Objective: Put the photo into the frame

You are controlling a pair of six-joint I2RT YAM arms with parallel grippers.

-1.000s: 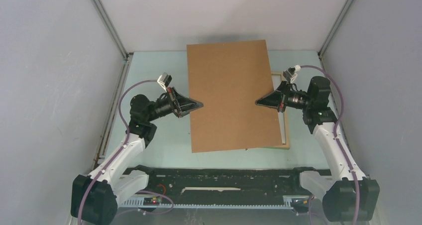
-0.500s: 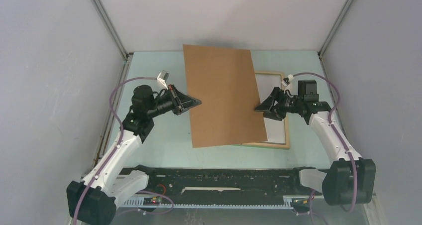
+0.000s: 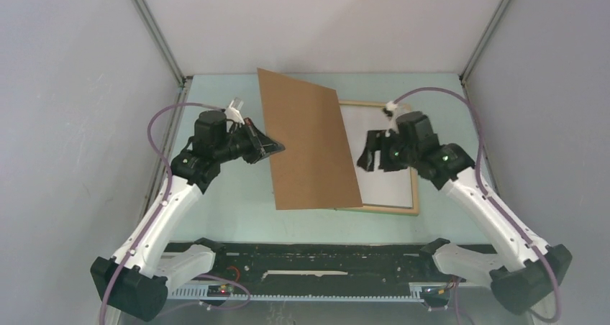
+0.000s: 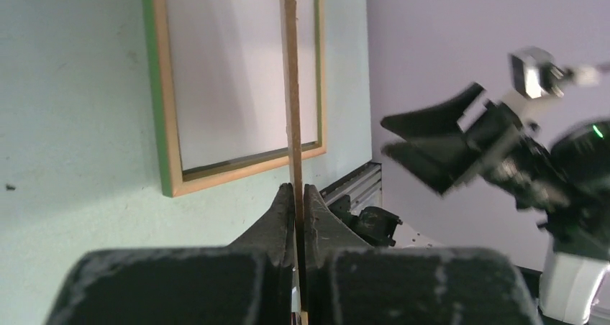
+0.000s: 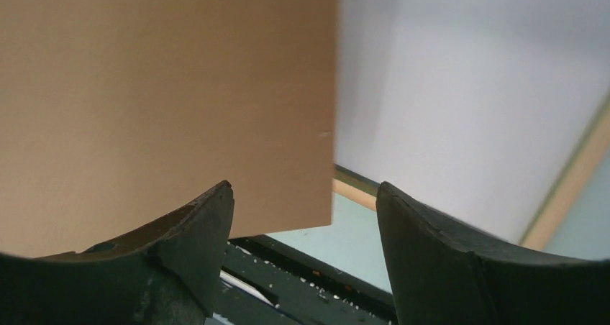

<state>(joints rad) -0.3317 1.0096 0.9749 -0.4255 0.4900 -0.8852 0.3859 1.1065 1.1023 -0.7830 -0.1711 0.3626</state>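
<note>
Fingers (image 4: 280, 221) of the left gripper (image 3: 278, 147) clamp the left edge of the photo (image 3: 306, 142), brown back up, tilted over the frame (image 3: 381, 211) lying flat; the right gripper (image 3: 365, 154) gapes wide beside its right edge, holding nothing

Left part of frame (image 3: 392, 211) — behind photo (image 3: 306, 145).

Pale green table (image 3: 230, 199). Lying flat on it, right of centre: frame (image 3: 392, 210), light wood face up, green along the outer edge, white panel inside.
</note>
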